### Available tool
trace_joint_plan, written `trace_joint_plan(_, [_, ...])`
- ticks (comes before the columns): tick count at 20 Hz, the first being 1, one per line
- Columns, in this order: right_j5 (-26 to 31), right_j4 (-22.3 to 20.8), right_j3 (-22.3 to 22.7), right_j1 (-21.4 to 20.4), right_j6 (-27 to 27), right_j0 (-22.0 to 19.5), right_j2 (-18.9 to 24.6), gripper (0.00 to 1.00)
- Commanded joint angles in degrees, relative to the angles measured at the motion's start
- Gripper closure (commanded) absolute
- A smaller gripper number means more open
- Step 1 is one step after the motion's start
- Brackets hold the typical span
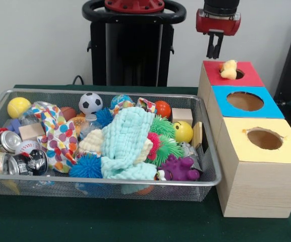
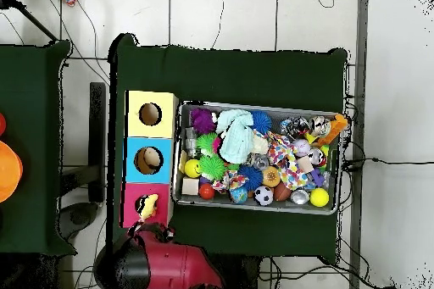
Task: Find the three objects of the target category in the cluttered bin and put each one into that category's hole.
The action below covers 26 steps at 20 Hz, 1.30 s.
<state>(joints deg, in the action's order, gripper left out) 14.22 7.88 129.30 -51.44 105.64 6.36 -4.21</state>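
The wire mesh bin (image 1: 110, 180) lies on the green table, full of mixed toys; it also shows in the overhead view (image 2: 254, 105). A pale yellow plush with orange parts (image 1: 229, 69) lies on the red surround at the rim of the red hole (image 1: 240, 74), partly over it; it also shows in the overhead view (image 2: 149, 208). My gripper (image 1: 214, 54) hangs straight above the red box, a little left of the plush, shut and empty. No tan teddy bear shows in the bin.
The blue-surround hole (image 1: 244, 101) and the yellow-surround hole (image 1: 264, 138) sit on boxes in a row with the red one. A mint knitted cloth (image 1: 127, 141), a soccer ball (image 1: 90, 103), spiky balls, cans (image 1: 9, 151) and a purple toy (image 1: 178, 169) fill the bin.
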Motion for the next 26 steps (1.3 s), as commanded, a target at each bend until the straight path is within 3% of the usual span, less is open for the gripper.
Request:
trace_joint_plan(1, [1.99, 4.13, -1.05, -0.21, 12.07, 1.21, 4.93, 1.0])
trace_joint_plan(6, [3.35, 5.32, -2.67, -0.12, 12.66, 2.5, 4.55, 1.0])
trace_joint_plan(13, [-0.51, 7.96, -3.51, 1.7, 12.78, 1.9, 6.66, 1.0])
trace_joint_plan(26, [-2.32, 9.51, -7.73, 4.64, 10.9, 1.23, 6.17, 1.0])
